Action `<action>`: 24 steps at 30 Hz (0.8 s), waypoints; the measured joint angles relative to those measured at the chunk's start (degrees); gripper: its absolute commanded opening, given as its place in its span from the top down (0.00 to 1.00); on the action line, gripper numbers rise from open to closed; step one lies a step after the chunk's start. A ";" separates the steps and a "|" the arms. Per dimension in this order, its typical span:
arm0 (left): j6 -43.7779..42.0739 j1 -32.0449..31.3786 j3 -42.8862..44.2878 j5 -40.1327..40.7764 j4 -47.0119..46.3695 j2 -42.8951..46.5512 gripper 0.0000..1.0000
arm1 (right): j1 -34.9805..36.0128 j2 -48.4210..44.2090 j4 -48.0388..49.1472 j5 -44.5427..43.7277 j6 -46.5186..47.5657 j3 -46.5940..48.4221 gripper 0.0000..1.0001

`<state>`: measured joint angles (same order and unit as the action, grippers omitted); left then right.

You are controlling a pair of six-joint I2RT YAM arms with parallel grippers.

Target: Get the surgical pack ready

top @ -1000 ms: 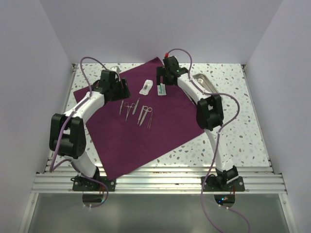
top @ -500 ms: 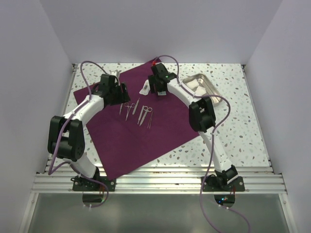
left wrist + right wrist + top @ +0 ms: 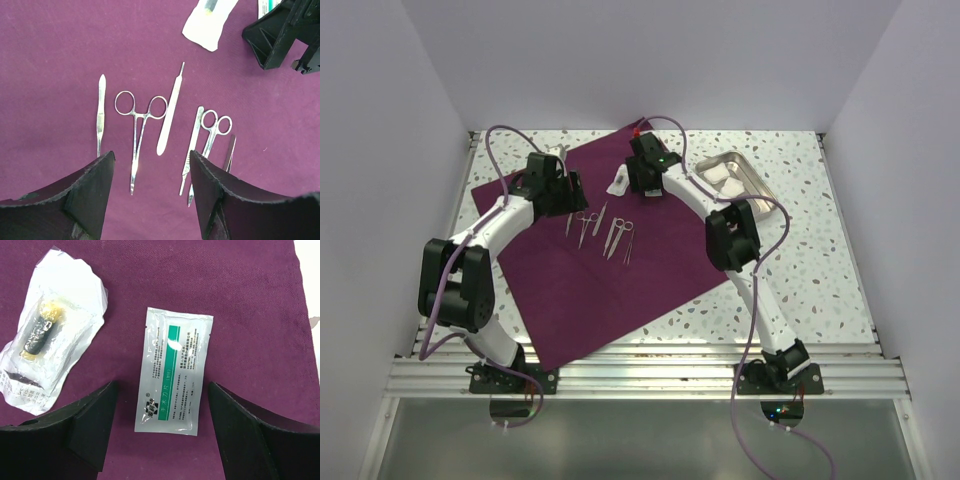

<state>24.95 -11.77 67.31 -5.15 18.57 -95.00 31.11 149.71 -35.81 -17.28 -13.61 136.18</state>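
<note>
The surgical pack is a deep purple-maroon drape (image 3: 590,280) spread flat on the table. Several steel instruments (image 3: 600,228) lie in a row on it, with forceps (image 3: 141,131) and scissors (image 3: 212,134) in the left wrist view. My left gripper (image 3: 151,162) is open and empty above that row. My right gripper (image 3: 163,390) is open over a white and green blade packet (image 3: 173,371), its fingers either side of it. A clear pouch (image 3: 50,355) with a dark item lies left of the packet. In the top view the right gripper (image 3: 642,180) sits at the drape's far edge.
A shiny steel tray (image 3: 748,178) holding white gauze squares (image 3: 724,176) stands at the back right on the speckled table (image 3: 820,260). White walls close in on both sides. The right gripper's black body (image 3: 282,30) shows in the left wrist view.
My right gripper has moved down to the blade packet. The left arm has shifted slightly.
</note>
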 measured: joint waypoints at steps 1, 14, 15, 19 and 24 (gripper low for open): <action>-0.09 0.00 0.00 0.00 -0.02 0.00 0.35 | 0.00 0.00 0.02 0.00 -0.02 0.00 0.25; -0.11 0.00 0.00 -0.44 -0.02 0.00 0.35 | -0.02 0.02 0.04 0.00 -0.63 0.00 0.43; -0.09 0.00 0.00 -0.44 0.00 0.00 0.35 | -0.02 0.02 0.04 0.00 -0.74 0.00 0.44; -0.11 0.02 0.00 -0.44 0.04 0.00 0.35 | -0.07 0.02 0.26 0.00 -1.57 -0.07 0.48; -0.11 0.13 0.00 -0.44 0.04 0.00 0.35 | -0.24 0.02 0.79 0.02 -2.23 -0.37 0.51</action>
<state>24.84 -11.64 67.31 -5.58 18.61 -95.00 30.87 149.73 -35.03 -17.26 -15.84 135.81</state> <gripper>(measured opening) 0.653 0.504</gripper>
